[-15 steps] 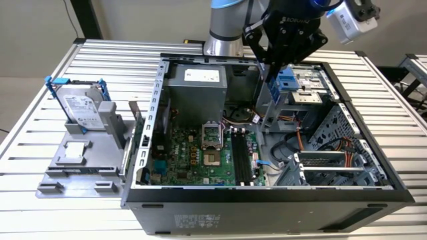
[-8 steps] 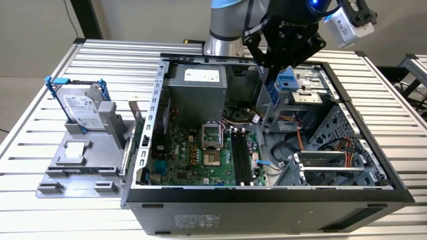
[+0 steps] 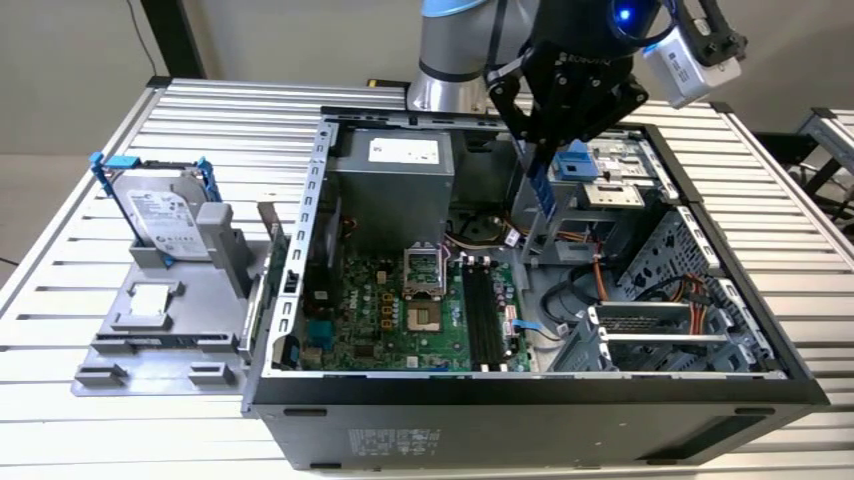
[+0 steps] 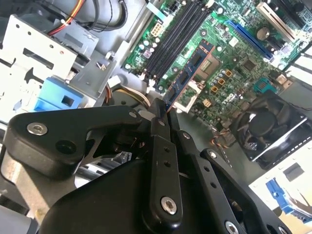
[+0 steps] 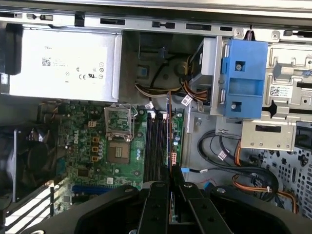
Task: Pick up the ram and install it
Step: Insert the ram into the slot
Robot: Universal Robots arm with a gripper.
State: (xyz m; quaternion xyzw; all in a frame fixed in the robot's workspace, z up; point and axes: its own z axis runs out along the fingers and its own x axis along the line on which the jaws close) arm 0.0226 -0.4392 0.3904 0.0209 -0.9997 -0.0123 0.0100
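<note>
Slatted metal table (image 3: 80, 250) first: an open computer case (image 3: 534, 400) lies on it and takes up the middle and right of the exterior view.

- Your gripper (image 3: 531, 138) hangs over the far half of the case, upper middle of the exterior view. It is pinched fully closed on one end of the ram (image 3: 543, 185).
- In both wrist views the black fingers (image 4: 161, 122) (image 5: 155, 204) meet on the stick, with no gap beside it.
- Nearest you inside the case is the green motherboard (image 3: 387, 320), with the black memory slots (image 3: 483, 320) running front to back. All of them are empty.
- The ram hangs upright, lower end pointing at the board just beyond the far end of those slots. You cannot tell whether it touches anything there.
- In the first wrist view the ram (image 5: 168, 131) shows edge-on, lined up lengthwise with the slots.
- Behind that sits the grey power supply (image 3: 394, 175), at the case's back wall.
- On the exterior view's left, well apart from the case, a hard drive (image 3: 167, 225) stands in a grey holder (image 3: 160, 340).
- A pale backdrop (image 3: 80, 40) sits beyond the table at upper left.
- In the second wrist view the ram (image 4: 190, 73) is a long thin bluish board with dark chips and an orange-gold patch at the free end.
</note>
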